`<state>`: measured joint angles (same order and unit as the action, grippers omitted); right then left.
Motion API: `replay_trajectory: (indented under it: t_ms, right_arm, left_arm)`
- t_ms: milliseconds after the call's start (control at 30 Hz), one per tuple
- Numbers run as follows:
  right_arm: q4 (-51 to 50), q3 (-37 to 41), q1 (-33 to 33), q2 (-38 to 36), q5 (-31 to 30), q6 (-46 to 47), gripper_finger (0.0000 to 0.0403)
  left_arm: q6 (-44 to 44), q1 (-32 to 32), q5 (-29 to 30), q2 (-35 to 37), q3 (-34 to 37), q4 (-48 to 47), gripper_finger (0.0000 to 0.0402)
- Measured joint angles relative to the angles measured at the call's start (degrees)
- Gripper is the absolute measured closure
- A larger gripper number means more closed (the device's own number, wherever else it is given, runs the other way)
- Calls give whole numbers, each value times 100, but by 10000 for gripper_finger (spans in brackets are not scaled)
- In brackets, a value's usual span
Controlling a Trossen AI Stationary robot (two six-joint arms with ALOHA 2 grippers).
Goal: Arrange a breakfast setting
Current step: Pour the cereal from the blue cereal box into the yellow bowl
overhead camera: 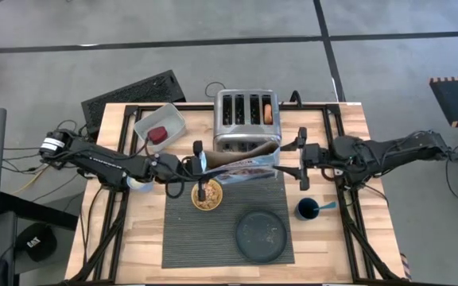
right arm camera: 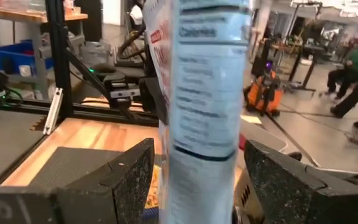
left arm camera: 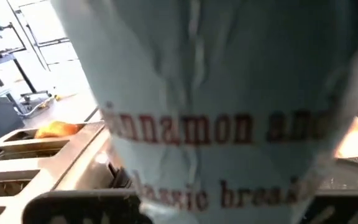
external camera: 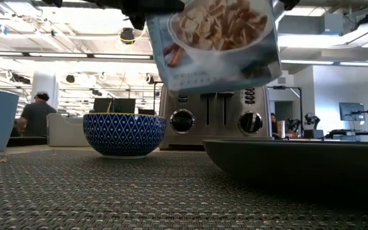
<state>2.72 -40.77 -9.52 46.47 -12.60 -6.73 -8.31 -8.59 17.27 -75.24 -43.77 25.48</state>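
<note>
Above the cereal-filled bowl (overhead camera: 207, 195), left hand (overhead camera: 198, 164) pinches a pale-blue cereal bag (overhead camera: 245, 168); right hand (overhead camera: 301, 158) spread.

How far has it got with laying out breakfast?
Roughly midway, it seems. Done: the placemat holds the bowl, already with cereal in it, and the dark plate; the blue cup stands beside the mat. In hand: the left gripper holds a cereal bag above the bowl, the right gripper open at its other end. Left: the red fruit sits in a container and something is in the toaster.
</note>
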Motion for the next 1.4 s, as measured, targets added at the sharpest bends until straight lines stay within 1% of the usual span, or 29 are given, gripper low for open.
replay_trajectory:
  t_ms: [133,267,433,533,567,633,733,833,867,900,967,1033,1133,1267,1400]
  right_arm:
    - [13,0,-63,14,-24,-86,127]
    - [67,0,-24,254,-114,-58,127]
    - [387,-11,132,607,-175,-116,127]
    - [448,-10,147,675,-211,-182,137]
    - [440,-9,147,673,-210,-229,148]
    - [448,-9,147,657,-205,-261,182]
    - [433,-9,145,659,-197,-277,262]
    - [393,2,137,663,-94,-294,347]
    - [365,2,136,663,-81,-353,371]
    - [341,7,127,661,-81,-413,380]
    - [326,7,84,613,-101,-471,379]
    - [311,7,15,562,-258,-473,379]
    - [153,12,-176,365,-478,-471,379]
    - [-62,11,-509,-104,-1093,-449,379]
    - [-391,7,-798,-574,-1699,-425,379]
  left_arm:
    - [-5,52,5,13,0,78,389]
    - [-3,95,-52,13,4,40,389]
    - [2,95,-95,13,7,34,390]
    - [44,95,-98,13,7,21,390]
    - [51,95,-101,13,7,26,390]
    - [50,95,-114,13,7,38,390]
    - [50,95,-115,15,7,46,386]
    - [52,97,-92,42,2,163,368]
    - [60,97,-73,49,1,174,364]
    - [61,97,-72,50,-1,187,360]
    - [61,97,-73,43,-2,165,353]
    - [64,97,-58,43,-4,158,343]
    - [131,58,3,127,-7,57,318]
    - [135,-27,27,459,-10,-208,271]
    - [144,-93,164,825,-17,-784,231]
